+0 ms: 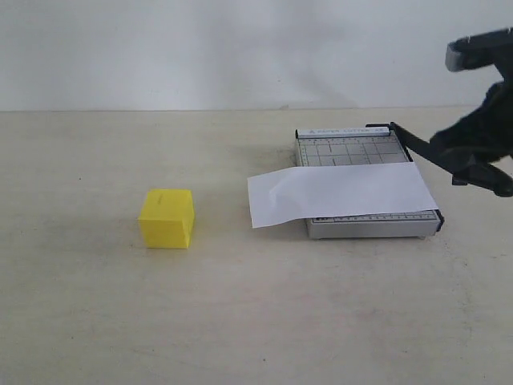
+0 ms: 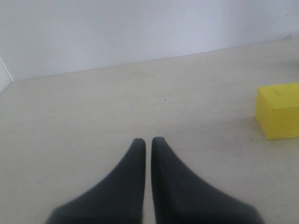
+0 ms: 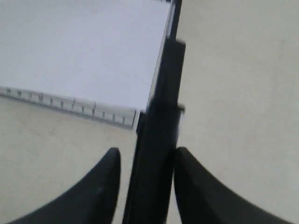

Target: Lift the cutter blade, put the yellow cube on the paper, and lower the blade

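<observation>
The yellow cube (image 1: pixel 167 218) stands on the table left of the cutter, and also shows at the edge of the left wrist view (image 2: pixel 280 109). The white paper (image 1: pixel 341 192) (image 3: pixel 84 51) lies across the grey cutter base (image 1: pixel 353 148), overhanging its left side. The cutter blade (image 1: pixel 413 140) slants up from its hinge at the base's far right corner. My right gripper (image 1: pixel 473 164) (image 3: pixel 147 151) is opening around its black handle (image 3: pixel 161 116). My left gripper (image 2: pixel 148 140) is shut on nothing, above bare table and apart from the cube; the exterior view does not show it.
The base's ruler strip (image 3: pixel 70 105) runs along the paper's near edge. A pale wall (image 1: pixel 240 48) rises behind the light table (image 1: pixel 256 321). Nothing else stands on the table.
</observation>
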### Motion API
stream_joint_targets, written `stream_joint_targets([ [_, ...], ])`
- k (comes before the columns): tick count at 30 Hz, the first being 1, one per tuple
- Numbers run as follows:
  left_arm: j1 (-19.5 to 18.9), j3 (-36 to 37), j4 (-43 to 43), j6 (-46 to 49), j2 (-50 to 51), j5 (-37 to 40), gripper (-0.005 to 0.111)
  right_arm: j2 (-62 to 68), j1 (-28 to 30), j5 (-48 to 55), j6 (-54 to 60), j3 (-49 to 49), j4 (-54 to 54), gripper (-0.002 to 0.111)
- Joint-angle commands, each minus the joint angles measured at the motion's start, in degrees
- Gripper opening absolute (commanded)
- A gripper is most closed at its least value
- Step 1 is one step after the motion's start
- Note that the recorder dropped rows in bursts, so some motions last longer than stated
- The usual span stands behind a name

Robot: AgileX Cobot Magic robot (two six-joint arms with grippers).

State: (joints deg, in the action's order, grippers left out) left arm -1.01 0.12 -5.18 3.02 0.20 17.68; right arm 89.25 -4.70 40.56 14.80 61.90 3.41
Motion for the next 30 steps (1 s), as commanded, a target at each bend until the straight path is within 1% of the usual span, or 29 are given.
stream_joint_targets([
  [1, -0.1, -0.12, 0.18, -0.35, -0.2, -0.79, 0.004, -1.38, -0.46, -5.42, 2.45, 1.54, 1.45, 0.061],
  [4, -0.1, -0.12, 0.18, -0.35, -0.2, -0.79, 0.004, -2.26, -0.46, -6.96, 2.85, 1.64, 1.45, 0.061],
  [7, -0.1, -0.12, 0.18, -0.35, -0.2, -0.79, 0.004, -8.37, -0.46, -10.5, 3.89, 1.64, 3.01, 0.061],
  [9, -0.1, -0.12, 0.18, -0.35, -0.2, -0.79, 0.004, -15.34, -0.46, -11.6, 7.04, 0.18, 8.28, 0.06],
  [10, -0.1, -0.12, 0.18, -0.35, -0.2, -0.79, 0.004, -21.06, -0.46, -13.44, 12.11, -2.81, 13.89, 0.058],
  [11, -0.1, -0.12, 0.18, -0.35, -0.2, -0.79, 0.004, -24.5, -0.46, -14.49, 15.22, -4.78, 17.22, 0.054],
  [12, -0.1, -0.12, 0.18, -0.35, -0.2, -0.79, 0.004, -31.84, -0.46, -16.16, 21.19, -9.09, 23.04, 0.044],
  [13, -0.1, -0.12, 0.18, -0.35, -0.2, -0.79, 0.004, -35.64, -0.46, -16.57, 23.95, -11.85, 25.36, 0.038],
  [14, -0.1, -0.12, 0.18, -0.35, -0.2, -0.79, 0.004, -42.57, -0.46, -16.67, 25.49, -17.21, 27.85, 0.024],
  [16, -0.1, -0.12, 0.18, -0.35, -0.2, -0.79, 0.004, -50.18, -0.46, -16.39, 25.49, -23.53, 27.84, 0.007],
  [17, -0.1, -0.12, 0.18, -0.24, -0.2, -0.79, 0.004, -53.27, -0.46, -16.25, 25.37, -26.66, 27.84, 0.0],
  [21, -0.1, -0.12, 0.18, -0.34, -0.2, -0.79, 0.004, -67.21, -0.46, -16.55, 20.72, -36.93, 27.84, 0.0],
  [24, -0.1, -0.12, 0.18, -0.34, -0.2, -0.79, 0.004, -74.67, -0.46, -16.55, 15.82, -41.79, 27.84, 0.0],
  [26, -0.1, -0.12, 0.18, -0.34, -0.2, -0.79, 0.004, -78.41, -0.46, -16.32, 13.37, -43.58, 27.6, 0.0],
  [30, -0.1, -0.12, 0.18, -0.34, -0.2, -0.79, 0.004, -84.06, -0.46, -16.35, 13.02, -43.9, 27.6, 0.0],
])
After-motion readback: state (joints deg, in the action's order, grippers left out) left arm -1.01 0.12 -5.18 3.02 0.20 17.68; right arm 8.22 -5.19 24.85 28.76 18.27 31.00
